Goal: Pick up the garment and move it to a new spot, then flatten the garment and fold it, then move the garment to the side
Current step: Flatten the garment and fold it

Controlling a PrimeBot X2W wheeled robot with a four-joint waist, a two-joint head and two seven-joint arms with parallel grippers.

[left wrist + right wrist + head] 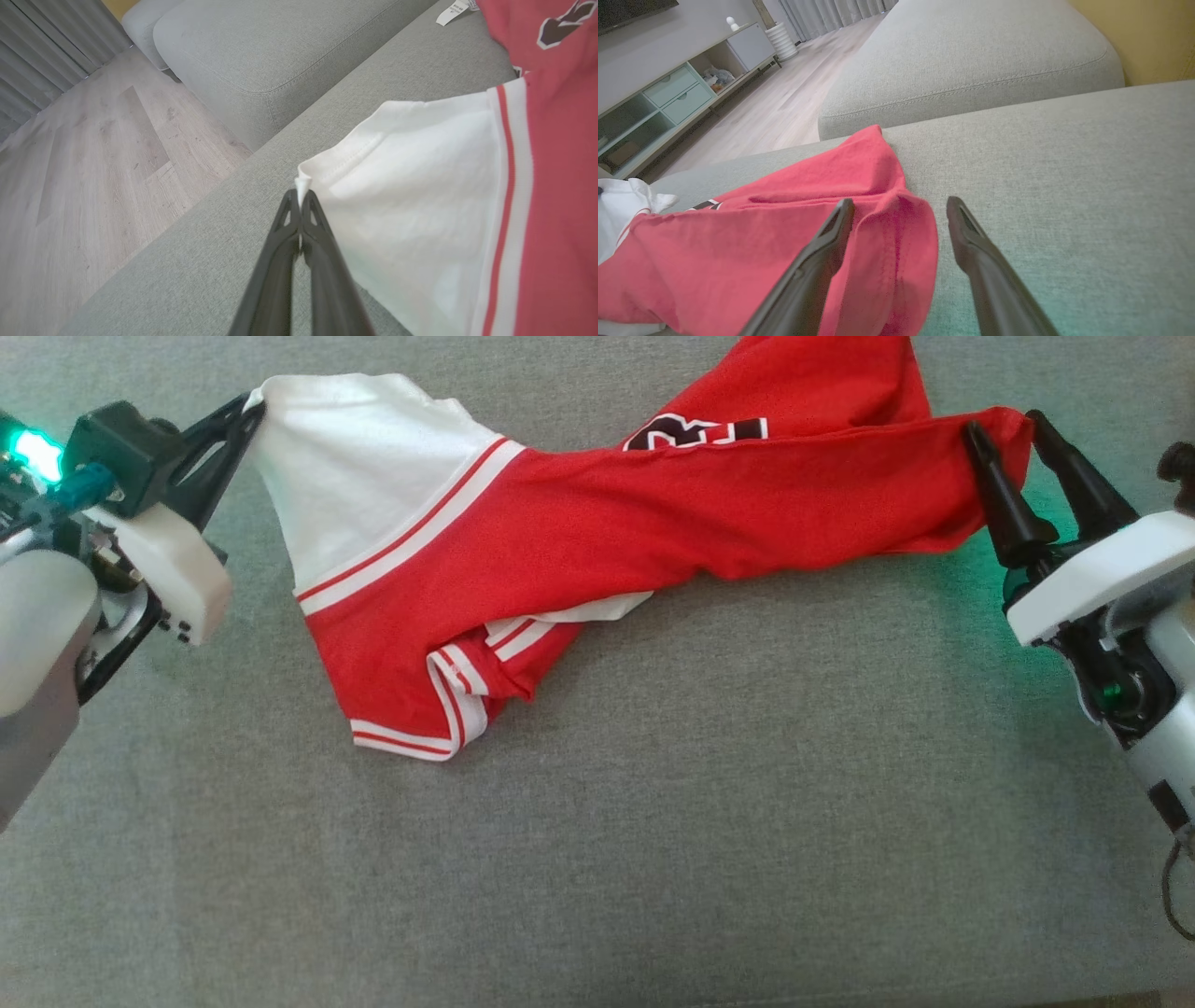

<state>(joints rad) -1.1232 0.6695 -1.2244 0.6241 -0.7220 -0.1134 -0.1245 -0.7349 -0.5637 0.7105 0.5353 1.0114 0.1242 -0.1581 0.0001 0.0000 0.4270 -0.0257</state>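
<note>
At the upper left of the head view, the left gripper [250, 406] has two black fingers [198, 481] with open triangular webbing. They are set in a dark boxy housing [117, 453] over a rounded white shell [182, 574] dotted with dark screw holes, beside a teal connector [84, 490], a glowing green light [37, 453] and a pale grey forearm [42, 635]. At the right edge, the right gripper [1005, 425] has smooth, tapering black fingers on a white wedge-shaped cover [1111, 574], with a grey wrist [1158, 728] showing a green-lit black joint [1116, 695] and a thin dark cable [1167, 887] looping below.
</note>
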